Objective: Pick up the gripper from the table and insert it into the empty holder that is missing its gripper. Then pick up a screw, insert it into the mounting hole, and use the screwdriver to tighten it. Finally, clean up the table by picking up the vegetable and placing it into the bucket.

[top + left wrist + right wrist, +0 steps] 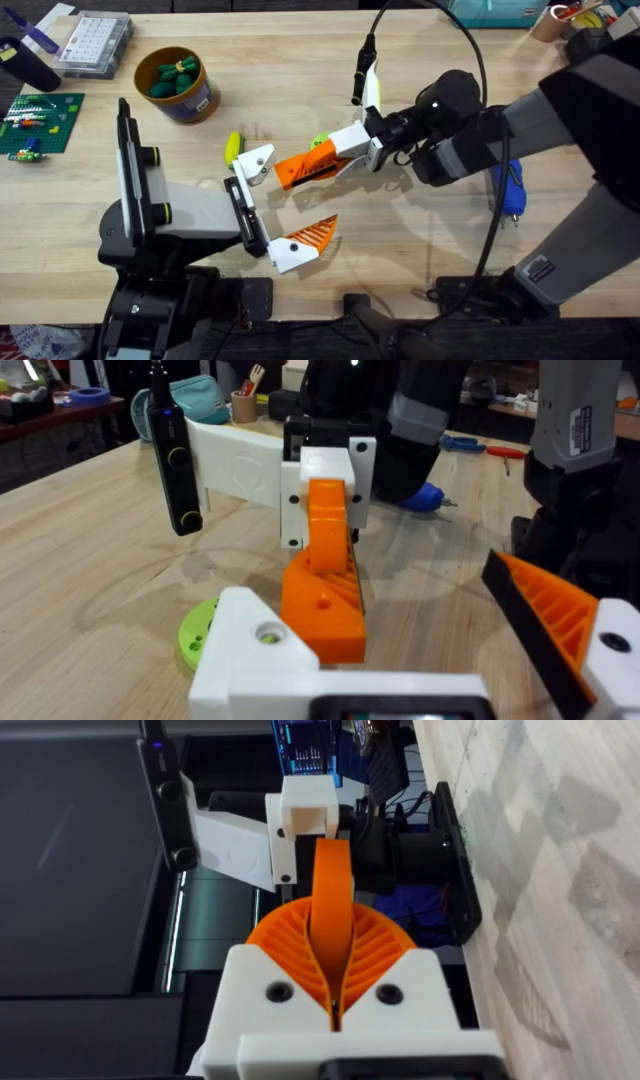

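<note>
While level, gripper holder-ward

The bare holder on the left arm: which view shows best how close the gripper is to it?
The overhead view: the holder and the orange gripper, clamped by the right gripper, lie side by side with their gap visible. The left wrist view shows the holder close up, the finger just beyond. The right wrist view looks along the held finger.
</note>
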Controlling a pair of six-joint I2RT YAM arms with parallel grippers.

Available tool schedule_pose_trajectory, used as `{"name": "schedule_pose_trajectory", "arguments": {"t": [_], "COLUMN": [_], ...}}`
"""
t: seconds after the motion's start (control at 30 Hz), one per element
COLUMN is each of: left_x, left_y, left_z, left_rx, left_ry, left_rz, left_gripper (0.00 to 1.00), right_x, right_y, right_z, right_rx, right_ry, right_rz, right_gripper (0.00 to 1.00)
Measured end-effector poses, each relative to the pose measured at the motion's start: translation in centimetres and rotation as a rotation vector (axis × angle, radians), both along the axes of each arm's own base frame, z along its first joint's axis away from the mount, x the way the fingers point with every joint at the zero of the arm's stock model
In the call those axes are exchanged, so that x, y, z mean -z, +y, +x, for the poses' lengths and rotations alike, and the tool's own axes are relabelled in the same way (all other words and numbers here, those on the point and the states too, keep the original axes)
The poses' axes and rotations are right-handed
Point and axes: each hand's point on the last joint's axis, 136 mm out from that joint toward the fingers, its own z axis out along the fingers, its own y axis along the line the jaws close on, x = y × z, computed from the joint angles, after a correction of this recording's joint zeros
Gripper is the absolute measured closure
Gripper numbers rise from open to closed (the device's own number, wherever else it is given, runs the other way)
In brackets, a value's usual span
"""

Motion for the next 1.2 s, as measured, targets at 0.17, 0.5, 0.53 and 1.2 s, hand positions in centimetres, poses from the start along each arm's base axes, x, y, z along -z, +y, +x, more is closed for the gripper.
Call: {"name": "schedule_pose_trajectory", "arguments": {"t": [0.17,0.5,0.53,1.2], "left_x": [0.0,0.0,0.0,0.0], "left_y": [0.0,0.0,0.0,0.0], "left_z": [-0.1,0.0,0.0,0.0], "left_rx": [0.004,0.004,0.004,0.004], "left_ry": [0.005,0.004,0.004,0.005], "left_rz": [0.0,0.0,0.0,0.0], "left_gripper": [0.013,0.013,0.013,0.013], "right_x": [0.5,0.4,0.4,-1.4], "right_y": [0.1,0.2,0.2,0.1], "right_z": [0.3,0.5,0.5,0.3], "right_rx": [0.015,0.027,0.027,0.035], "right_ry": [0.043,0.036,0.036,-0.046], "right_rz": [-0.019,-0.013,-0.012,0.028], "right_gripper": [0.983,0.983,0.983,0.983]}}
